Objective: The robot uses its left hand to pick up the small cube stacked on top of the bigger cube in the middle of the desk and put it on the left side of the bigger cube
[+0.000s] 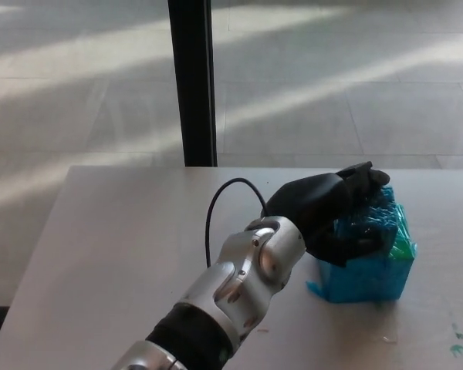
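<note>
A big cube (366, 274) wrapped in blue crinkled tape stands on the white desk (116, 254), right of its middle. The small cube (380, 218), in the same blue, sits on top of it. My left hand (328, 210) reaches in from the lower left and is shut on the small cube. Its fingers (361, 176) curl over the cube's far top and the thumb (347, 248) presses on its near side. Most of the small cube's left half is hidden by the hand. My right hand does not show.
A black pillar (193, 81) stands just behind the desk's far edge, with sunlit floor beyond it. A black cable (216, 212) loops up from my wrist. Small green marks (455, 348) lie on the desk at the lower right.
</note>
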### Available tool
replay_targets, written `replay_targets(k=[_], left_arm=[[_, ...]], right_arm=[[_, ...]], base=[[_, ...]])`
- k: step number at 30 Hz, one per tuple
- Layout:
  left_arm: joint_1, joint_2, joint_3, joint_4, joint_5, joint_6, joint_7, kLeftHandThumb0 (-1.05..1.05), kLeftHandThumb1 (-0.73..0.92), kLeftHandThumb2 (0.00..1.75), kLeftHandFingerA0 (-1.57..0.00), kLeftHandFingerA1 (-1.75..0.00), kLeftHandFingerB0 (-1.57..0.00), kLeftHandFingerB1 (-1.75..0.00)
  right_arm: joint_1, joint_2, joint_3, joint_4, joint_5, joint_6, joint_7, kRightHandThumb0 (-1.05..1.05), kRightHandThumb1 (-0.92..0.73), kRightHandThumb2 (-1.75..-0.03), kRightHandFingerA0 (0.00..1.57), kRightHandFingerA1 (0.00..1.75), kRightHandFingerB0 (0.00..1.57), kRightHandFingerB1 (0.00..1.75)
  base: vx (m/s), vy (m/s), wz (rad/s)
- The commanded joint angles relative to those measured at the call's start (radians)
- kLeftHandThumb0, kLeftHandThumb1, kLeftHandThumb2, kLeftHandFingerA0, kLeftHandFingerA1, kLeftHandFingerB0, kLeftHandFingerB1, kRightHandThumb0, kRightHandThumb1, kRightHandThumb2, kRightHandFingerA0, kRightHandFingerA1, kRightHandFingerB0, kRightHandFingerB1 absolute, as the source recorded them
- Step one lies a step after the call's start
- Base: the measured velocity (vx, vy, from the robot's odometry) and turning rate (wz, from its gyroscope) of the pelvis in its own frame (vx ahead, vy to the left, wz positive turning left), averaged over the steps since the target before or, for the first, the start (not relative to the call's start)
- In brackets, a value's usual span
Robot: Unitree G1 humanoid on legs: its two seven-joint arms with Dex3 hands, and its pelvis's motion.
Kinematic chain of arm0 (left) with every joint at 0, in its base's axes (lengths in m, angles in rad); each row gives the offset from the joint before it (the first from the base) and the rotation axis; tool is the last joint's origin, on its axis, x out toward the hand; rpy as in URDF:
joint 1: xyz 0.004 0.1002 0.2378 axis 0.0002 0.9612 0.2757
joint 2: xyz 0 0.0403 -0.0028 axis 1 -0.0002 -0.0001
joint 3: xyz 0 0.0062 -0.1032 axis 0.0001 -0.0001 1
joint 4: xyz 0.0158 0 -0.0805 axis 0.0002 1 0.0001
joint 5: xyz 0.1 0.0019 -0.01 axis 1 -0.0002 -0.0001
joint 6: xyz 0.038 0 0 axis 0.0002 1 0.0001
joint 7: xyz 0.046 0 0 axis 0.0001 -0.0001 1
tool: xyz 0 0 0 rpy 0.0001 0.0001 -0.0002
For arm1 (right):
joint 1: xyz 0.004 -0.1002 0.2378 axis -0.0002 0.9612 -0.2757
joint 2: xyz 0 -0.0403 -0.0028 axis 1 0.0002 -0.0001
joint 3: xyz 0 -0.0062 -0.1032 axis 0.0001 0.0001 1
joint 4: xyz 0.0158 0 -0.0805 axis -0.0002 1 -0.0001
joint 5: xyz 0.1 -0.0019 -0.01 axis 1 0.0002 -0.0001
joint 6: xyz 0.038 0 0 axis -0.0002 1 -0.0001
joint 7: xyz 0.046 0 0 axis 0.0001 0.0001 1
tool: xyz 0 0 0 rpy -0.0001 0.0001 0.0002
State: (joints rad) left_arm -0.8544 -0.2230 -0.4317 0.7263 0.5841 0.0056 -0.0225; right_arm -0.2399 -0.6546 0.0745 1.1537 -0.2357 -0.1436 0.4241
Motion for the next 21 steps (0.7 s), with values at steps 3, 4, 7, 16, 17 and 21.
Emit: replay_targets(k=[3, 4, 7, 16, 17, 21], left_arm=[[0.07, -0.05, -0.026, 0.077, 0.003, 0.001, 0.163, -0.22, 0.65, 0.64, -0.74, -1.0, -0.73, -0.75], [0.067, -0.045, -0.029, 0.082, 0.001, -0.007, 0.162, -0.22, 0.65, 0.64, -0.74, -1.0, -0.73, -0.75], [0.065, -0.032, -0.024, 0.085, -0.022, -0.012, 0.15, -0.19, 0.63, 0.64, -0.72, -0.9, -0.72, -0.75], [-0.031, 0.07, 0.03, 0.009, -0.052, -0.023, 0.121, -0.2, 0.65, 0.61, -0.76, -0.96, -0.72, -0.71], [-0.037, 0.073, 0.037, 0.011, -0.055, -0.033, 0.127, -0.2, 0.65, 0.61, -0.76, -0.96, -0.72, -0.71], [-0.098, 0.103, 0.123, 0.008, -0.122, -0.069, 0.124, -0.13, 0.63, 0.67, -0.85, -1.12, -0.8, -0.75]], right_arm=[[-0.052, -0.033, -0.021, -0.021, 0.016, -0.021, -0.012, -0.5, -0.31, -0.79, 0.7, 0.96, 0.68, 0.66], [-0.051, -0.032, -0.021, -0.023, 0.015, -0.018, -0.012, -0.5, -0.31, -0.79, 0.7, 0.96, 0.68, 0.66], [-0.055, -0.028, -0.028, -0.013, 0.022, -0.015, -0.007, -0.5, -0.3, -0.8, 0.66, 0.96, 0.67, 0.68], [-0.054, -0.035, -0.019, -0.012, 0.007, -0.016, -0.02, -0.49, -0.31, -0.78, 0.75, 0.94, 0.66, 0.69], [-0.051, -0.035, -0.021, -0.011, 0.008, -0.02, -0.021, -0.49, -0.31, -0.78, 0.75, 0.94, 0.66, 0.69], [-0.038, -0.038, -0.023, -0.015, 0.011, -0.026, -0.015, -0.52, -0.32, -0.78, 0.68, 0.91, 0.66, 0.7]], base=[[0.0, 0.0, 0.0], [0.0, 0.0, 0.0], [0.0, 0.0, 0.0], [0.0, 0.0, 0.0], [0.0, 0.0, 0.0], [0.0, 0.0, 0.0]])
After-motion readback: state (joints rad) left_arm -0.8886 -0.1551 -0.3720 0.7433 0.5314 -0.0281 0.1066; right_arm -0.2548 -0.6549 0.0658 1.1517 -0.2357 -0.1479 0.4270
